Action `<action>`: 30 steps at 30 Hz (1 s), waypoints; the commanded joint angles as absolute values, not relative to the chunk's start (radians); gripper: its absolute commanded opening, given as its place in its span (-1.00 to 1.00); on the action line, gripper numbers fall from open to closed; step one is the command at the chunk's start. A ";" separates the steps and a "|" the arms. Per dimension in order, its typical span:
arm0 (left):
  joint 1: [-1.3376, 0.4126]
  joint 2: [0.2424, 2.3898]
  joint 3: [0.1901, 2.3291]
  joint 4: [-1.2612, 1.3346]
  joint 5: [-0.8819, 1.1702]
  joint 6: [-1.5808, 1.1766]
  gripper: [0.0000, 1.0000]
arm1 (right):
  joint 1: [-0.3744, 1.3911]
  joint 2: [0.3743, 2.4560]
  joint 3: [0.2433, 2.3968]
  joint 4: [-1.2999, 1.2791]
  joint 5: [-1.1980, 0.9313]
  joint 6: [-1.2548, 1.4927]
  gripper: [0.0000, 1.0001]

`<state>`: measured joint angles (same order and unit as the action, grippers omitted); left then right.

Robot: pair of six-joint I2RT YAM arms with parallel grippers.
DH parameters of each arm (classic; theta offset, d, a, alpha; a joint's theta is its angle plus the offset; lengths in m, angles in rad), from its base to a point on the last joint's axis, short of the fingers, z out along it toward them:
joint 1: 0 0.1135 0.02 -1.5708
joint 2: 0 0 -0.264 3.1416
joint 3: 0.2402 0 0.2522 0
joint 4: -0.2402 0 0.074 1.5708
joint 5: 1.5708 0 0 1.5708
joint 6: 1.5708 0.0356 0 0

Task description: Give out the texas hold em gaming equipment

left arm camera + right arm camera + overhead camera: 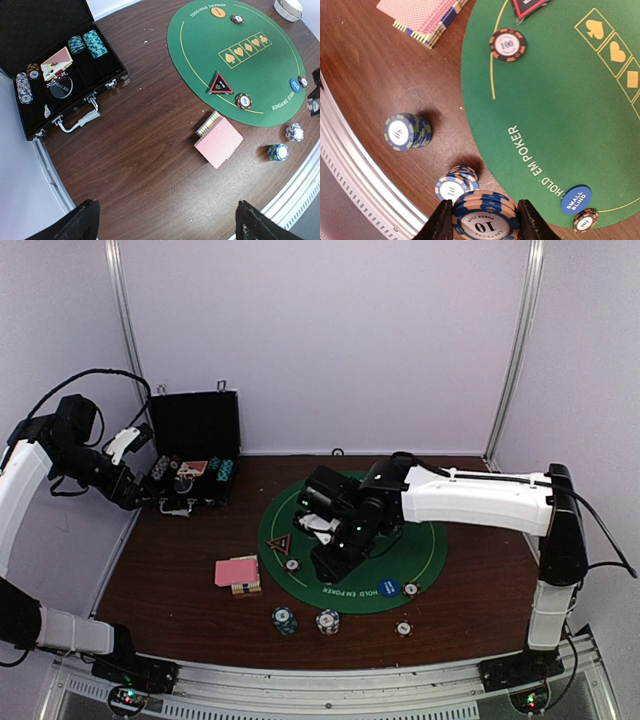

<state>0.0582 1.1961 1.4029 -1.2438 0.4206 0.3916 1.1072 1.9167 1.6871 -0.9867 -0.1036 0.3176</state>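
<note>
The right gripper (485, 222) pinches the stiff, probably slick chip stack (481, 212) squarely across its striped rim, lest chips shear apart; the left gripper (165, 225) gapes wide, empty.

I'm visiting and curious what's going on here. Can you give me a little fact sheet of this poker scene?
Right gripper: shut on stack of chips marked 10
Left gripper: open, empty, above wood table
Mat: round green poker mat, triangle marker on it
Cards: pink-backed deck on wood beside mat
Loose chips: two stacks on wood near mat
Case: black case, lid open
</note>
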 commanded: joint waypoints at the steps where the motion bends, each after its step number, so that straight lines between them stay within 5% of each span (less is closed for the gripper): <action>1: 0.064 1.201 1.436 -1.241 0.426 0.404 0.95 | 1.045 1.862 1.744 -1.028 -0.049 0.315 -1.00; 13: 0.064 1.216 1.440 -1.241 0.433 0.399 0.95 | 0.745 1.888 1.855 -0.986 0.015 0.279 -1.00; 30: 0.064 1.246 1.450 -1.241 0.436 0.399 0.95 | 0.492 2.276 2.156 -0.965 0.007 0.265 -1.00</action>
<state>0.0582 1.2346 1.4208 -1.2472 0.4240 0.3912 0.5323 2.2345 2.0930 -0.9623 0.0017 0.2672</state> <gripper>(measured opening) 0.976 0.386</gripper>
